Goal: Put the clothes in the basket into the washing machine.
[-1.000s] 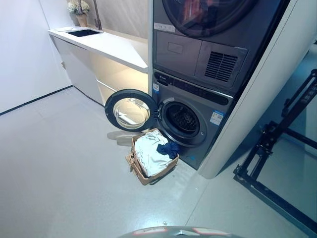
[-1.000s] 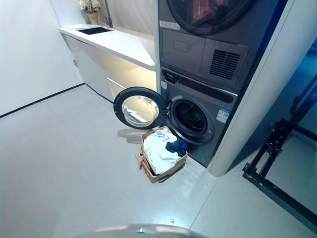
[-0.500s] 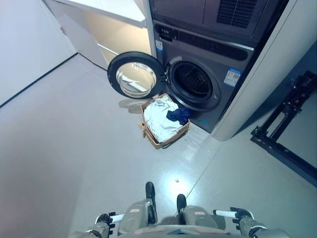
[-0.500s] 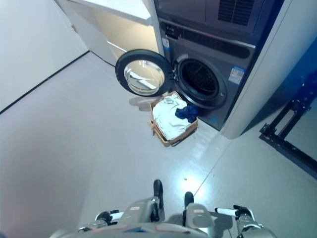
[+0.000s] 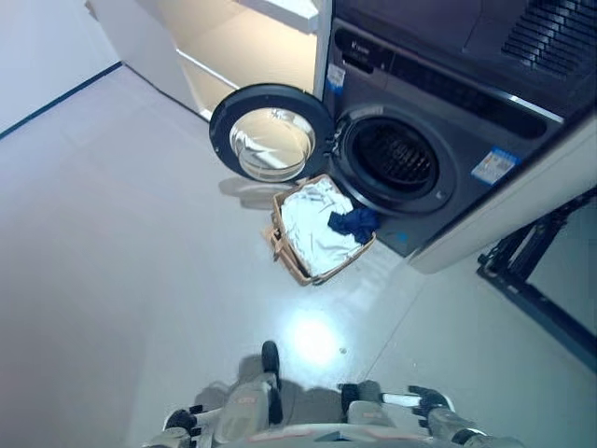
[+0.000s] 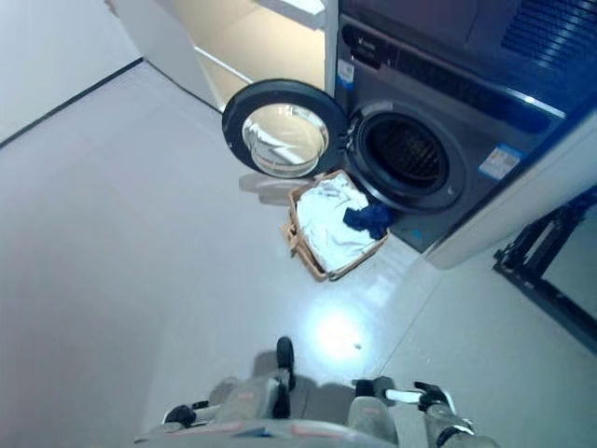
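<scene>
glossy grey floor [image 5: 112, 233]; woven basket [image 5: 300, 269] holds crumpled white cloth [image 5: 315, 229].

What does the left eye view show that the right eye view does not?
Only the left eye view: nothing of its own. Only the right eye view: nothing either. Both show the tan woven basket of white and dark blue clothes on the floor before the grey washing machine, whose round door stands open.
</scene>
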Controlling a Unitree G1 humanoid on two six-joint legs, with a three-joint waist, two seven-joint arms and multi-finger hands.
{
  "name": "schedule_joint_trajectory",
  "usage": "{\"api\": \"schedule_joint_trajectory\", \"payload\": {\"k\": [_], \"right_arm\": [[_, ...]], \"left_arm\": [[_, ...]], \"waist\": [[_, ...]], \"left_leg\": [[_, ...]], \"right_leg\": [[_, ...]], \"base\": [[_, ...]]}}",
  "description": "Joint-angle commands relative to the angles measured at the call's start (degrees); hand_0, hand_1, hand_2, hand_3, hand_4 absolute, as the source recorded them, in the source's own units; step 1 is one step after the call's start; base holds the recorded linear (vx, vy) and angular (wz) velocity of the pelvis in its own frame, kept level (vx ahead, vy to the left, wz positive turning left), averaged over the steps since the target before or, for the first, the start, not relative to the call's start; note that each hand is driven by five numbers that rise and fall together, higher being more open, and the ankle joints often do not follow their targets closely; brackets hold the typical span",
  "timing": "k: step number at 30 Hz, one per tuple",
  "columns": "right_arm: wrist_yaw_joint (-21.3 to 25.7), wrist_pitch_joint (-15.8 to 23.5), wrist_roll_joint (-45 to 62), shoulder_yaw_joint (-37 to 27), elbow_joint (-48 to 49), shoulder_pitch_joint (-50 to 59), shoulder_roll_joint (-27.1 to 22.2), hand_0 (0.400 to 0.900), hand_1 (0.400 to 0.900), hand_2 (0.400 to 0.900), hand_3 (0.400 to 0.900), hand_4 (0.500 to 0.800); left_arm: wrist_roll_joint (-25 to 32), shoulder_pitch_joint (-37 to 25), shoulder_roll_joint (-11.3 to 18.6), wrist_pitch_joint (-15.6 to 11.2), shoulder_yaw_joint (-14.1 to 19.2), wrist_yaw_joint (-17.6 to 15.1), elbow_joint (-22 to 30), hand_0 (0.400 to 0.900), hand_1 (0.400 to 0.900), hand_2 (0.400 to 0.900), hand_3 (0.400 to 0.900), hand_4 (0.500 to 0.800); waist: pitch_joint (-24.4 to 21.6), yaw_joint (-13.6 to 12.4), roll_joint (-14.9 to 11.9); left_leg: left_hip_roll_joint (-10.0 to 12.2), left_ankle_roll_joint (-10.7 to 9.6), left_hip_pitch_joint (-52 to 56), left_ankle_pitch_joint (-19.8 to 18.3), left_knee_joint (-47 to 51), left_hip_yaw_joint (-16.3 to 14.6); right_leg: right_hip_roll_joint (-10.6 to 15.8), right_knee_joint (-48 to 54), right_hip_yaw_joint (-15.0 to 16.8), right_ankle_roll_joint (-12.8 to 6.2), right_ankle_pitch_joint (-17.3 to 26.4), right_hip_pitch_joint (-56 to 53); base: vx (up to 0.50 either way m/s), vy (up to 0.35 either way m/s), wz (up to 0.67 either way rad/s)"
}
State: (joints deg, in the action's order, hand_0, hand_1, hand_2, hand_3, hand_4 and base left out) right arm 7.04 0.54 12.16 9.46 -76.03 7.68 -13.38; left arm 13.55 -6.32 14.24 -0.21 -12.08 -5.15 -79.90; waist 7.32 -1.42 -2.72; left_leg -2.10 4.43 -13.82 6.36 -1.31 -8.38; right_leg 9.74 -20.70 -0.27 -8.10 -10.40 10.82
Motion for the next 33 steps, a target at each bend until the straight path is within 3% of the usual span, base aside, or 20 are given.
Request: {"api": "schedule_joint_trajectory", "payload": {"k": [1,4,6,10,12,16,20,21,23,24,25,26,27,28,30,33], "right_arm": [[1.8,1.8,2.2,0.8,4.8,1.9,-5.0,0.9,0.9,0.9,0.9,0.8],[2.1,1.6,2.6,0.5,3.6,2.1,-4.7,0.9,0.9,0.9,0.9,0.8],[2.2,1.3,3.0,-0.1,2.3,1.9,-4.6,0.9,0.9,0.9,0.9,0.8],[2.6,1.3,3.8,-0.8,1.5,1.7,-4.5,0.9,0.9,0.9,0.9,0.8],[2.9,1.3,4.1,-1.5,1.4,1.2,-4.4,0.9,0.9,0.9,0.9,0.8],[2.8,1.1,4.2,-2.8,1.9,0.1,-4.9,0.9,0.9,0.9,0.9,0.8],[2.4,0.9,2.3,-2.5,3.2,-0.4,-6.1,0.9,0.9,0.9,0.9,0.8],[2.0,0.8,2.1,-2.0,3.6,-0.3,-6.4,0.9,0.9,0.9,0.9,0.8],[2.0,0.8,1.7,-1.8,3.8,-0.2,-6.7,0.9,0.9,0.9,0.9,0.8],[2.0,0.8,0.8,-1.2,4.6,0.4,-8.0,0.9,0.9,0.9,0.9,0.8],[2.0,0.8,0.8,-1.2,4.6,0.4,-8.0,0.9,0.9,0.9,0.9,0.8],[1.9,1.0,-0.7,-0.1,5.7,0.3,-9.5,0.9,0.9,0.9,0.9,0.8],[2.1,1.1,-1.2,0.2,6.1,0.5,-10.0,0.9,0.9,0.9,0.9,0.8],[2.1,1.1,-1.2,0.2,6.1,0.5,-10.0,0.9,0.9,0.9,0.9,0.8],[2.6,0.7,-2.2,1.2,5.7,0.6,-10.9,0.9,0.9,0.9,0.9,0.8],[3.2,0.4,-1.7,0.5,4.8,0.3,-11.1,0.9,0.9,0.9,0.9,0.8]], "left_arm": [[0.4,-1.0,1.1,-0.4,1.0,-1.6,4.4,0.9,0.9,0.9,0.9,0.8],[0.3,-2.0,1.3,-0.2,0.3,-1.8,4.5,0.9,0.9,0.9,0.9,0.8],[-0.6,-2.8,1.5,0.1,-0.3,-1.9,4.1,0.9,0.9,0.9,0.9,0.8],[-1.5,-3.5,1.4,0.2,-0.8,-2.2,3.5,0.9,0.9,0.9,0.9,0.8],[-2.1,-3.3,1.3,0.2,-0.6,-2.2,2.9,0.9,0.9,0.9,0.9,0.8],[-3.2,-2.6,0.5,0.0,0.2,-2.3,2.2,0.9,0.9,0.9,0.9,0.8],[-3.5,-0.9,-0.6,-0.1,1.2,-2.3,1.8,0.9,0.9,0.9,0.9,0.8],[-3.3,-0.1,-0.8,0.0,1.6,-2.3,1.5,0.9,0.9,0.9,0.9,0.8],[-2.4,0.4,-1.2,-0.1,1.8,-2.1,1.6,0.9,0.9,0.9,0.9,0.8],[-1.8,1.0,-2.7,-0.2,1.8,-1.8,1.5,0.9,0.9,0.9,0.9,0.8],[-1.8,1.0,-2.7,-0.2,1.8,-1.8,1.5,0.9,0.9,0.9,0.9,0.8],[-1.5,1.2,-3.5,-0.2,1.3,-1.4,1.8,0.9,0.9,0.9,0.9,0.8],[-0.7,0.8,-3.6,-0.3,1.1,-1.4,2.2,0.9,0.9,0.9,0.9,0.8],[-0.7,0.8,-3.6,-0.3,1.1,-1.4,2.2,0.9,0.9,0.9,0.9,0.8],[-0.5,0.5,-3.8,-0.3,0.4,-1.3,2.6,0.9,0.9,0.9,0.9,0.8],[-0.6,1.2,-4.2,-0.1,0.2,-1.4,2.1,0.9,0.9,0.9,0.9,0.8]], "waist": [[6.2,0.2,0.6],[7.4,1.0,1.6],[7.6,1.6,2.0],[8.3,1.9,2.5],[8.1,2.1,2.6],[7.2,3.0,3.3],[6.4,3.9,5.1],[5.8,4.7,5.8],[5.6,4.5,6.2],[5.7,4.8,7.9],[5.6,4.9,7.9],[6.7,5.0,8.8],[7.4,4.7,8.5],[7.4,4.7,8.6],[8.8,4.2,8.0],[9.1,4.1,8.4]], "left_leg": [[-4.5,0.6,-7.1,-8.6,-10.2,2.2],[-4.9,1.2,-0.5,-9.1,-6.3,2.7],[-4.1,0.8,3.5,-9.0,-4.1,2.8],[-2.7,-0.1,6.5,-9.8,-3.6,2.4],[-2.3,-0.7,8.6,-10.7,-3.2,2.0],[-2.4,-2.2,12.3,-12.4,-2.7,2.4],[-1.9,-4.0,18.8,-15.8,-3.3,4.5],[-1.0,-4.4,20.2,-15.9,-3.6,4.7],[-0.5,-4.8,20.1,-15.8,-4.8,4.4],[0.0,-6.1,17.8,-12.5,-10.4,4.1],[0.0,-6.2,17.7,-12.6,-10.6,4.2],[1.5,-7.9,12.7,-6.4,-22.1,3.1],[2.4,-8.4,9.8,-4.3,-26.9,1.8],[2.5,-8.4,9.6,-4.4,-27.2,1.9],[5.4,-8.9,6.5,-1.6,-33.1,-1.4],[3.5,-8.7,3.0,-3.5,-31.2,-2.1]], "right_leg": [[-0.6,-8.4,-3.5,3.71,12.7,-5.7],[0.6,-15.8,-6.0,4.94,14.0,-2.0],[-2.6,-16.4,-5.8,5.26,9.5,2.8],[-5.8,-9.0,-5.4,4.99,5.0,6.0],[-7.3,0.9,-4.0,3.53,7.1,6.4],[-7.0,17.0,0.8,1.27,14.4,6.6],[-5.5,18.0,1.0,0.66,16.3,8.1],[-6.7,14.8,2.6,1.22,15.8,8.9],[-7.0,13.3,2.5,1.62,15.7,9.0],[-7.4,12.1,1.8,2.64,14.9,8.5],[-7.3,12.0,1.7,2.66,14.8,8.5],[-7.6,10.5,0.4,4.79,12.1,7.1],[-7.3,10.0,0.1,5.68,11.1,6.6],[-7.4,9.9,0.0,5.7,11.0,6.7],[-8.3,8.9,-0.3,8.02,7.7,4.3],[-8.6,9.3,-0.8,8.22,6.8,1.4]], "base": [[0.27,0.288,0.08],[0.26,0.201,0.12],[0.24,0.041,0.16],[0.16,-0.068,0.01],[0.24,-0.161,-0.03],[0.31,-0.231,0.25],[0.48,-0.492,0.26],[0.65,-0.732,0.15],[0.38,-0.451,0.06],[0.27,-0.341,0.05],[0.47,-0.733,0.39],[0.27,-0.585,0.5],[0.27,-0.584,0.5],[0.21,-0.504,0.27],[0.27,-0.516,0.17],[0.25,-0.259,0.1]]}}
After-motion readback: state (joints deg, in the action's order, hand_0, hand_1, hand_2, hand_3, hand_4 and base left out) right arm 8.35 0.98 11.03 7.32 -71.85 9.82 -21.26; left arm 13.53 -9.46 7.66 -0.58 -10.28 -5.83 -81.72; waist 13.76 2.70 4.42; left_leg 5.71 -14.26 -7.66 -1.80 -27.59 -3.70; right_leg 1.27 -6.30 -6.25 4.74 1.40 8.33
